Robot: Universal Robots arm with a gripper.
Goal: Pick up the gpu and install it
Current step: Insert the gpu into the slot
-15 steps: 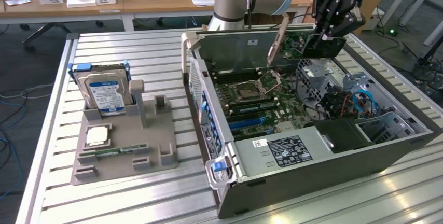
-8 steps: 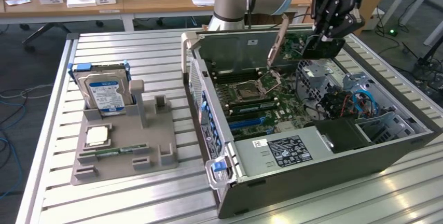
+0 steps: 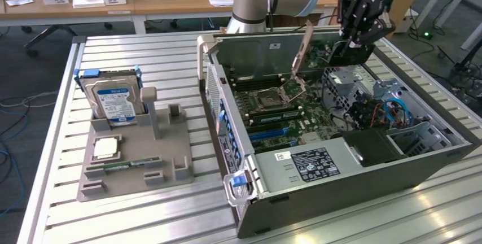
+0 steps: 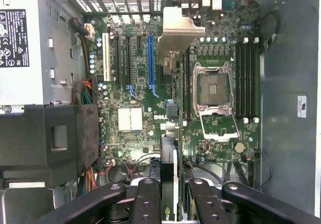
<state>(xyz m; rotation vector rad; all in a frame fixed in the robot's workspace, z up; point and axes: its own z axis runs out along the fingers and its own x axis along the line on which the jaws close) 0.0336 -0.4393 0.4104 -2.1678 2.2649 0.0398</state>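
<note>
1. Cluttered wooden desks stood at the back of the room. Nearer me, a slatted metal table [image 3: 135, 52] carried an open computer case [image 3: 339, 199] and a grey fixture [image 3: 135, 168] with a hard drive [image 3: 113, 100] standing in it.
2. Over the far end of the case, the gripper [image 3: 354, 43] hung with its jaws mostly closed, pinching the gpu [image 3: 348, 56] by its flat faces.
3. From the wrist view, the gpu [image 4: 169, 169] appeared edge-on between the fingers [image 4: 145, 199], held above the motherboard [image 4: 135, 118] and not seated. The long blue slot [image 4: 150, 58] lay beyond it, well apart.
4. I judged the card light and stiff but fragile: a thin board with exposed parts and a contact edge that must not be knocked.
5. It looked best held across the bare faces near the top edge, as here, clear of the contacts. With so narrow a pinch, I thought it could pivot if it caught on anything.
</note>
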